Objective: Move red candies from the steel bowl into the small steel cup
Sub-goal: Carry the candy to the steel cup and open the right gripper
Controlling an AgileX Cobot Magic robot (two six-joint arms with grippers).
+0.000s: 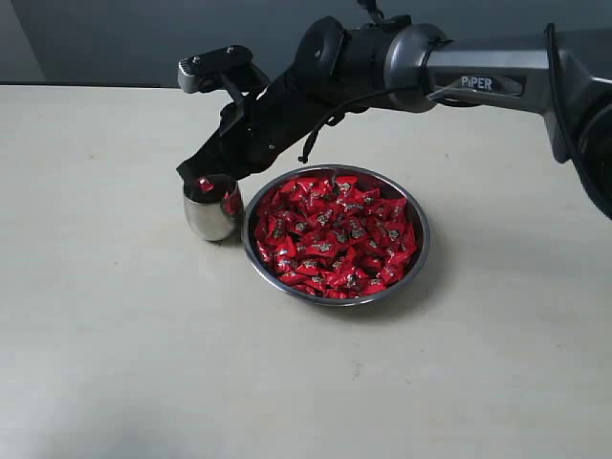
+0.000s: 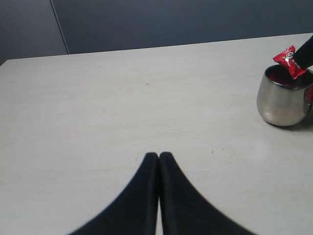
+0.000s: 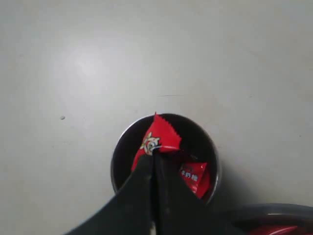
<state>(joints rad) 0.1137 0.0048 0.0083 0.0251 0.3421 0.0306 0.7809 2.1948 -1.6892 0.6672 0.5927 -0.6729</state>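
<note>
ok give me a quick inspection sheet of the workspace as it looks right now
surface: pale beige tabletop, a few faint specks
job's things: wide shiny steel bowl heaped with red-wrapped candies; small rounded steel cup upright beside it, one candy inside
clutter: nothing seen
grippers: right gripper shut on a red candy over the cup's mouth; left gripper shut, empty, above bare table
cables: black cable looped along the right arm
surroundings: dark grey wall behind the table
</note>
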